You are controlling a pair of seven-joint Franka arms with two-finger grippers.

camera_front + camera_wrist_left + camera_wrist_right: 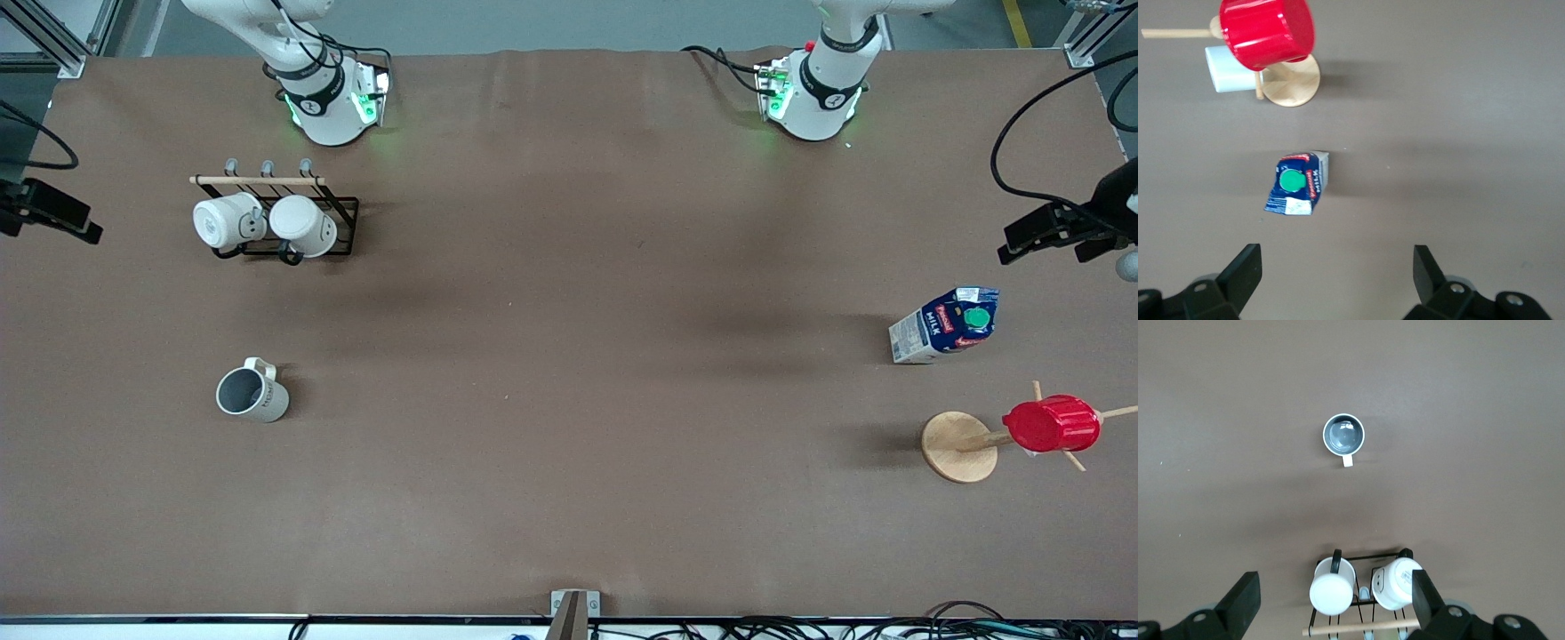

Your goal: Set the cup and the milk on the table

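I see the cup (252,392) upright at the front view's lower left and the milk (946,325) at mid right — both on the table (569,356). Left gripper (1338,280) hangs spread above the milk; right gripper (1336,603) spread above the mug rack (1365,590).

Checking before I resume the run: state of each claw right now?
Left claw: open, holding nothing, high over the milk.
Right claw: open, holding nothing, high over the mug rack.
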